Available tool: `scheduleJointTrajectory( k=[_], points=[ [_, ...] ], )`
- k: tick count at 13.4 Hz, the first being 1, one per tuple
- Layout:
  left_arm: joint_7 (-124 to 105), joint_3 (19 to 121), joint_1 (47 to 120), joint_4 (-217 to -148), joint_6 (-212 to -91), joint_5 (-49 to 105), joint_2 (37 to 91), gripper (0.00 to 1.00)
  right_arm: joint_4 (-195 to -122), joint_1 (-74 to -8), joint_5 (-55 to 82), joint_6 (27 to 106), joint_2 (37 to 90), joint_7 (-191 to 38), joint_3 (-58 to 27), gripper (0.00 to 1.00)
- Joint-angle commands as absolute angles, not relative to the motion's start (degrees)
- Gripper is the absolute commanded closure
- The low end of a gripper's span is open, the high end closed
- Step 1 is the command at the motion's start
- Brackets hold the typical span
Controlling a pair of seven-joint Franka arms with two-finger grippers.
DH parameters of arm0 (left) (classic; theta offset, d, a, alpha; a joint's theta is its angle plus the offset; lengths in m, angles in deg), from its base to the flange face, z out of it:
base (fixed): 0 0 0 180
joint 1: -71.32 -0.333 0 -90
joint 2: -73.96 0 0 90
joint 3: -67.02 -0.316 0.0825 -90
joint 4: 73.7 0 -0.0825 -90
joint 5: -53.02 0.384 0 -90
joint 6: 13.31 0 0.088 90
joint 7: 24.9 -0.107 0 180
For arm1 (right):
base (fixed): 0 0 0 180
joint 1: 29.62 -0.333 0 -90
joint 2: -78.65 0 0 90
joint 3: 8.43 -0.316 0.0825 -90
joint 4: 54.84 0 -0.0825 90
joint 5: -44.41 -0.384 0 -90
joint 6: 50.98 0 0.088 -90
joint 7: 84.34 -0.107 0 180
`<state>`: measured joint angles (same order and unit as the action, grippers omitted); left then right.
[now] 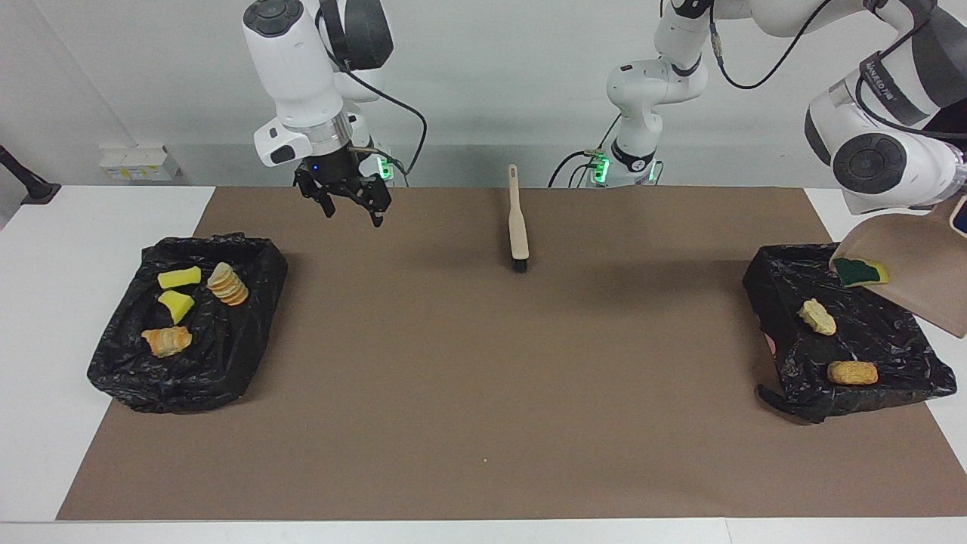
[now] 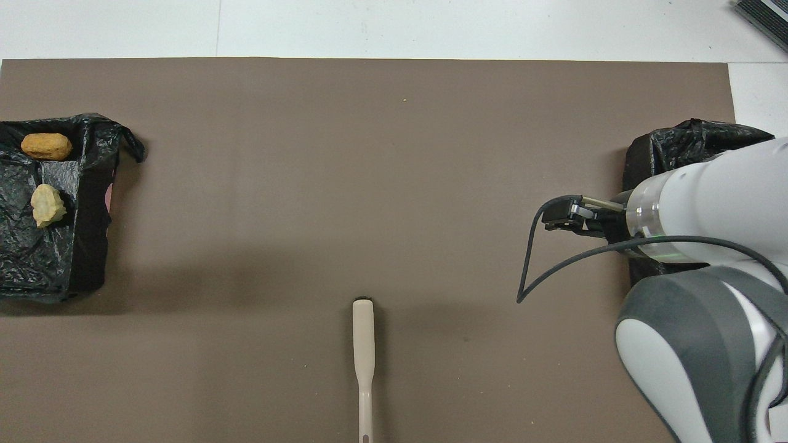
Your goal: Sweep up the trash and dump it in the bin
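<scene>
A brown mat (image 1: 483,393) covers the counter (image 1: 68,249). The left pincer (image 1: 953,215) pinches the tilted dustpan (image 1: 918,276); its sponge (image 1: 859,271) points toward the bin (image 1: 869,355). The right pincer (image 1: 349,205) is spread, empty.

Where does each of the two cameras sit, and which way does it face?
Facing view: high across the table, looking at the robots; shows both arms, the right gripper open over the mat, and the dustpan tilted over a bin, held by the left arm; its gripper is hidden.
Overhead view: high above the robots' end, looking steeply down and forward; shows only the right arm and gripper.
Shared: brush, both bins, half a turn apart.
</scene>
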<state>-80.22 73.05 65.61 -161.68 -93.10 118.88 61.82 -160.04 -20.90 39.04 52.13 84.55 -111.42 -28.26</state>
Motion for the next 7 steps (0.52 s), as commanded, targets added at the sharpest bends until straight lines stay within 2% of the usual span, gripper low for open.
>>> scheduleJointTrajectory(
  k=[1, 4, 7],
  points=[
    [-80.4, 72.1, 68.9, -159.1, -90.7, 121.0, 59.7, 1.00, -154.9, -20.4, 40.2, 49.5, 82.3, -107.8, -26.9, 0.00],
    [-84.5, 72.2, 69.1, -153.4, -92.0, 123.6, 58.3, 1.00, -150.4, -21.8, 43.1, 45.5, 80.2, -106.1, -25.4, 0.00],
    [-89.8, 72.3, 69.7, -149.9, -93.7, 118.3, 59.1, 1.00, -141.0, -24.6, 46.7, 39.5, 75.9, -104.7, -21.4, 0.00]
  ],
)
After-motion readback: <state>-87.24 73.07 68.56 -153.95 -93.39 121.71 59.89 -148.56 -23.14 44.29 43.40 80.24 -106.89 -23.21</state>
